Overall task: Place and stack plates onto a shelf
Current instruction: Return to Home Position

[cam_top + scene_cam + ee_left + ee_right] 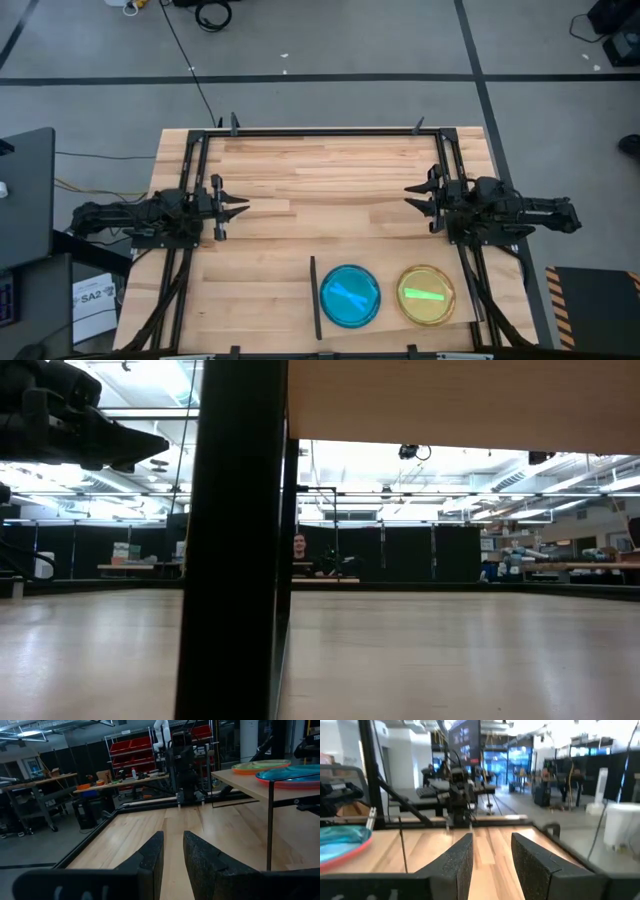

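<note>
The shelf (390, 322), a pale board with a black strip along its left edge, stands raised on thin black legs at the table's near edge. Two piles of plates rest flat on it: a blue-topped one (350, 295) on the left and a yellow-green one (427, 295) on the right. The left wrist view shows them as a blue plate over pink (295, 774) and an orange-rimmed pile (260, 766). My left gripper (237, 208) hovers open at the table's left side. My right gripper (414, 197) hovers open at the right side. They point level at each other, and neither has anything between its fingers.
A black metal frame (320, 131) borders the table's far edge and sides. Bare wood lies between the two grippers and beyond them. In the low view the shelf's black leg (235, 540) and its underside (460, 400) fill the foreground. A person (299, 550) sits far behind the table.
</note>
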